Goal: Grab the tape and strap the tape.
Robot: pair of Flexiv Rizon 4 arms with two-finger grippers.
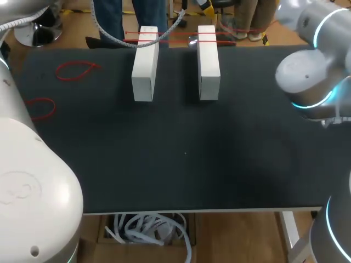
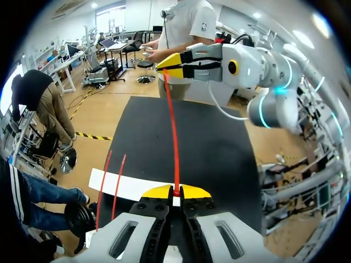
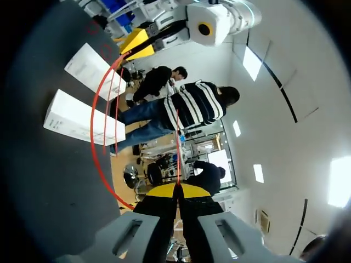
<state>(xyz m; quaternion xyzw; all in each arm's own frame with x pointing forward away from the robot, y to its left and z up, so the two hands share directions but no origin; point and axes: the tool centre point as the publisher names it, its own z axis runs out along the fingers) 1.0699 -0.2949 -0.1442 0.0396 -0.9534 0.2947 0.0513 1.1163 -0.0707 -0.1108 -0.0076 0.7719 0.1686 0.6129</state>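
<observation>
Work surface: black matte table top (image 1: 186,159).

Fixtures: two long white rectangular blocks, the left one (image 1: 145,66) and the right one (image 1: 208,63), stand side by side but apart at the far side. Their long axes run from near to far.

Item under task: the thin red strap tape (image 1: 181,41).
- In the head view it runs in the air beyond the far ends of both blocks, with its long axis left to right, square to the blocks.
- In the left wrist view the tape (image 2: 173,137) runs as one straight line from the left gripper (image 2: 175,192) ahead to the right gripper (image 2: 167,66), above the table top.
- Two further red strands cross the white block beside the left gripper.

Left gripper: yellow tips pressed together, with the tape pinched between them.

Right gripper (image 3: 176,190): yellow tips likewise closed on the tape. From there the tape (image 3: 94,120) appears as a wide arc past the ends of both blocks to the left gripper (image 3: 134,41).

Of the two grippers, only the left one's tips can be seen in the head view.

Other items: two loose red loops of the same thin material lie flat on the left part of the table, one farther (image 1: 77,70) and one nearer (image 1: 41,107). They are apart from each other and well apart from the blocks.
</observation>
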